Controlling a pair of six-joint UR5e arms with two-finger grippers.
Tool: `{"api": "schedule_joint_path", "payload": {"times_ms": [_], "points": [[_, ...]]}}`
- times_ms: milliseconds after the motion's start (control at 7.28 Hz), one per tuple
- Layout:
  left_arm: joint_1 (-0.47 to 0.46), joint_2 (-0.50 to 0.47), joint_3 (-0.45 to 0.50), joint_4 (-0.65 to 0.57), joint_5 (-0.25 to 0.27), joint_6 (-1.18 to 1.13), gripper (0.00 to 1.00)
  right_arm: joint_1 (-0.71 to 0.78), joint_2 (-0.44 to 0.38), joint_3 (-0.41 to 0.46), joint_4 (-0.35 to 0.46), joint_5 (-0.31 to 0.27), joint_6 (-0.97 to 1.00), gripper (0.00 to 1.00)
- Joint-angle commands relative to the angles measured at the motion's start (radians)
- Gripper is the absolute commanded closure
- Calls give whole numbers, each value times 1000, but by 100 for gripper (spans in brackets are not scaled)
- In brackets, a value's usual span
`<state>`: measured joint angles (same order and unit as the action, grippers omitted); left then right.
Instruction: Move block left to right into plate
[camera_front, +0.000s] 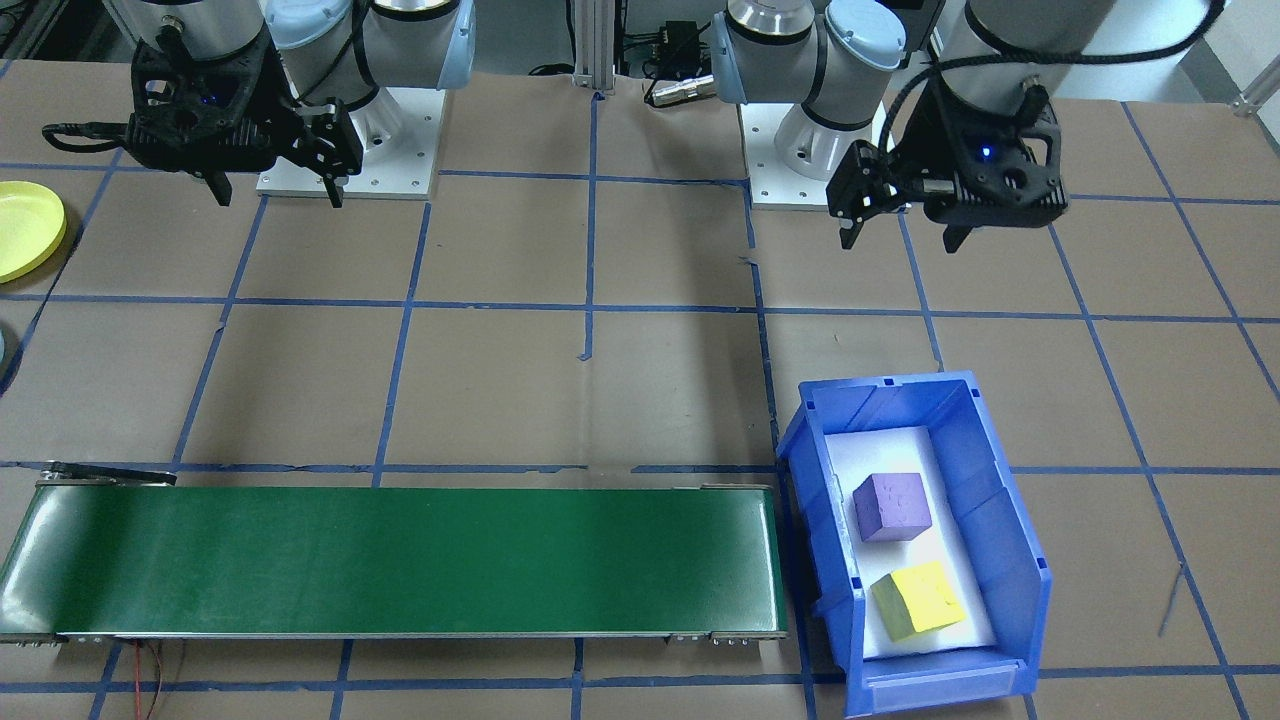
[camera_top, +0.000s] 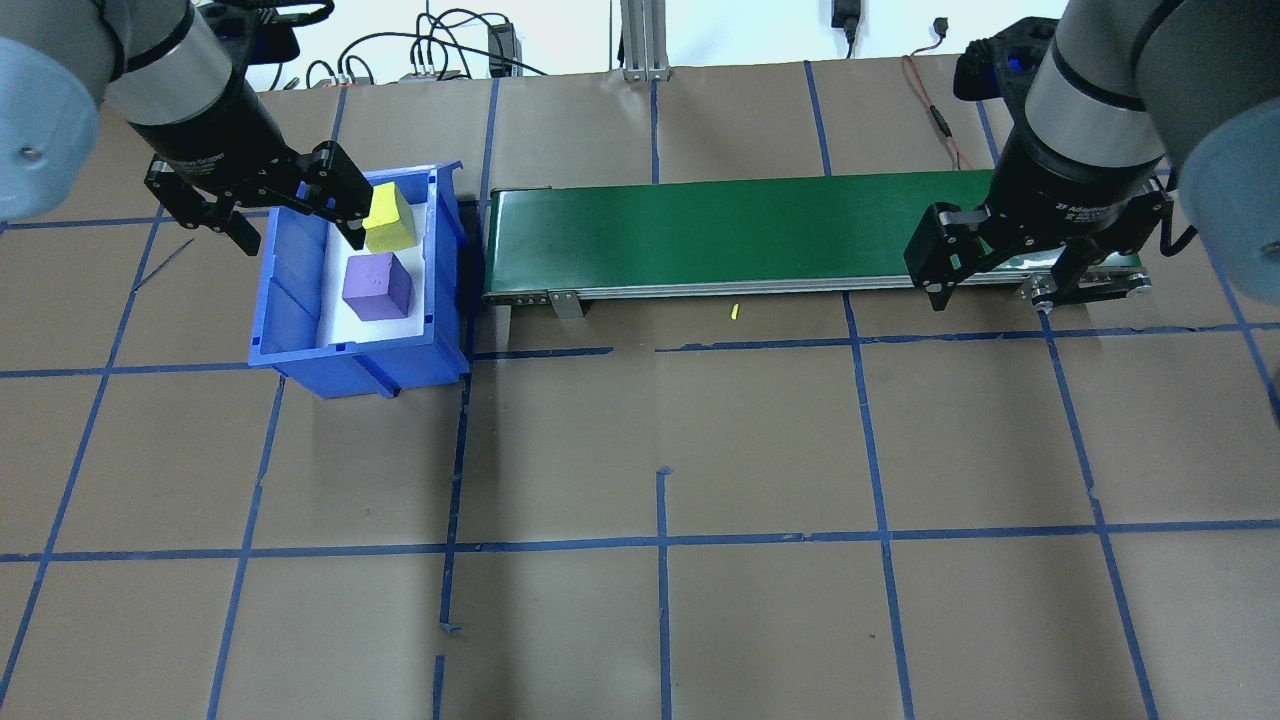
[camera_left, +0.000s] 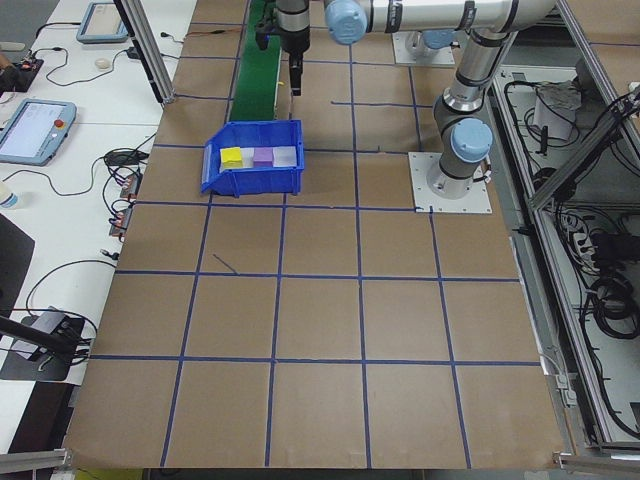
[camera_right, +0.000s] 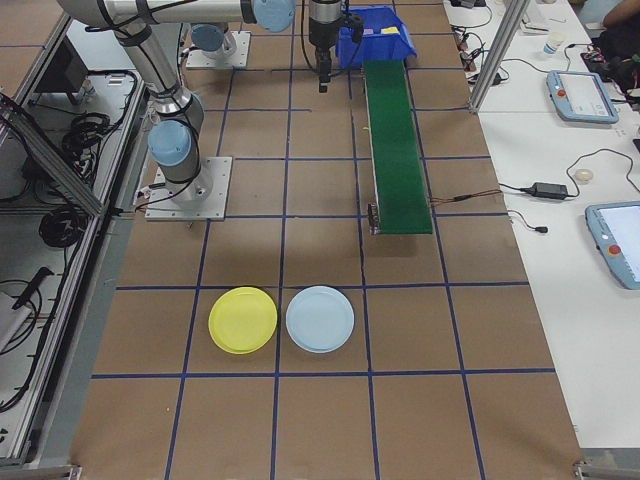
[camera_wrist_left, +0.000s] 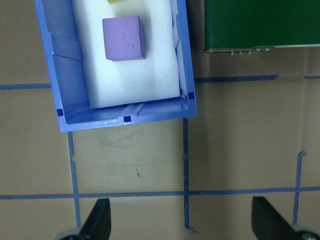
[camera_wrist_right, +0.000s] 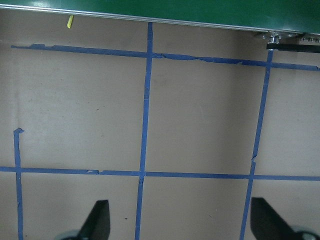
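Clearly a robotics lab: brown paper-covered worktop gridded with blue tape, handheld teach pendants, aluminium framing, cabling alongside.

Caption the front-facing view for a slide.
Both open grippers, left and right, hover above the table; blocks wait in the blue bin.

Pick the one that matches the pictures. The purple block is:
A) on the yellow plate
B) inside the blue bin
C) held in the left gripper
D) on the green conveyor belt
B: the purple block sits on the white liner inside the blue bin, beside the yellow block.
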<state>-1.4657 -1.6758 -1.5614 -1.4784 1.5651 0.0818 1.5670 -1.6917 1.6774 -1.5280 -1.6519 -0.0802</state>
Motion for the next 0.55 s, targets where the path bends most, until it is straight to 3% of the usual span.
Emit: {"api": "schedule_joint_path", "payload": {"times_ms": [0,412], "points": [[36,-201,26,183,-8,4,0,-4,7,10,-1,4,3,0],[79,-307,-14,280,-8,81,0,-5,9,18,-15,4,0,0]]}}
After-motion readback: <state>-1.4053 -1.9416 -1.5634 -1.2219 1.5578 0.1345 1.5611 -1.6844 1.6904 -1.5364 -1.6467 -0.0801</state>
